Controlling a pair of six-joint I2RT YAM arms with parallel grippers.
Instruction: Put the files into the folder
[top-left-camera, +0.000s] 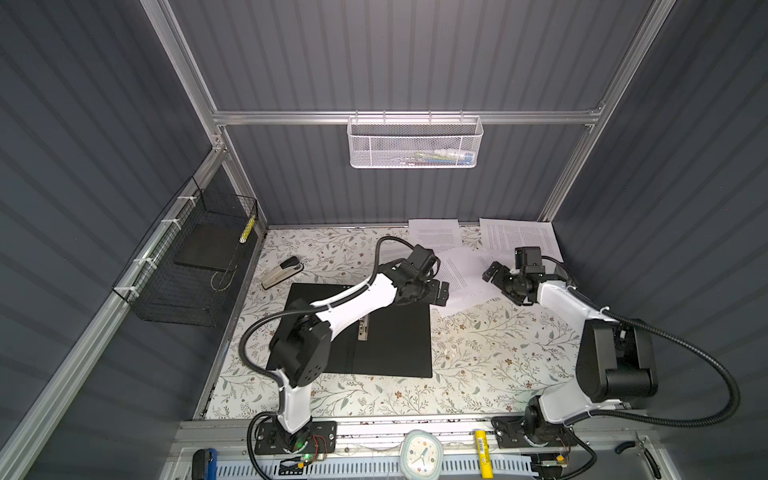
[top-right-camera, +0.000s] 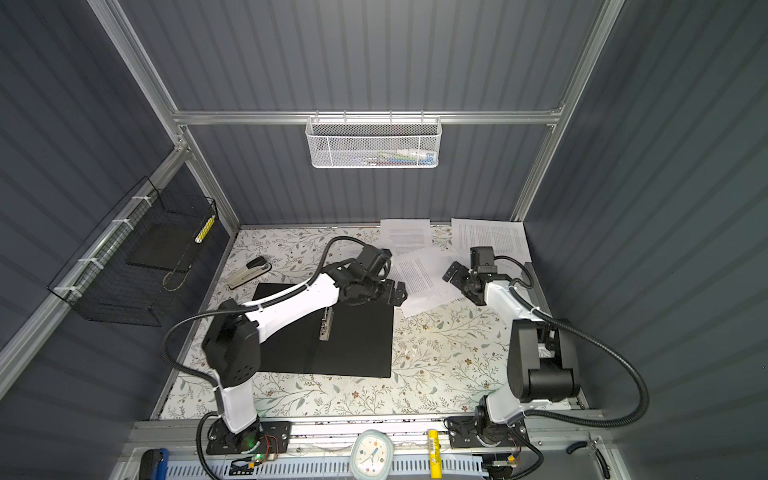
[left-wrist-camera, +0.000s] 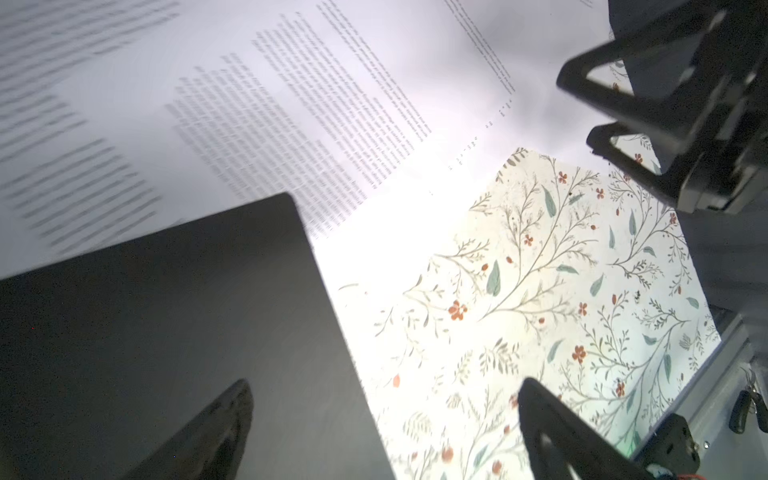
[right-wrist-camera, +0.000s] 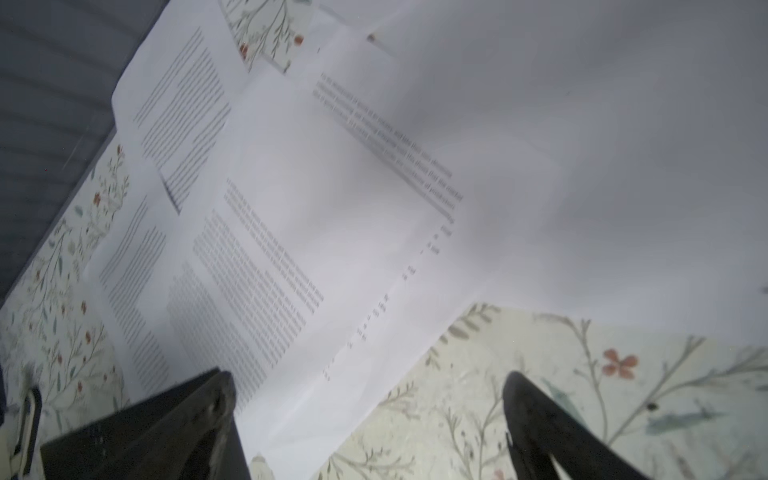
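Black folder (top-left-camera: 395, 345) lies open and flat on the floral table (top-left-camera: 498, 365), nearest the arm bases, with a metal clip (top-left-camera: 363, 328) showing near its spine. Just past that, the left tool (top-left-camera: 439, 293) hovers over the folder's far right corner, jaws spread wide, nothing between them. The right tool (top-left-camera: 492, 270) hangs opposite, jaws wide apart too and empty, above the files (top-left-camera: 461, 274). Those white printed sheets sprawl loose and overlapping on the table beyond the folder, none inside it, the farthest against the back wall. A stapler (top-left-camera: 282, 272) sits off the folder's far left corner.
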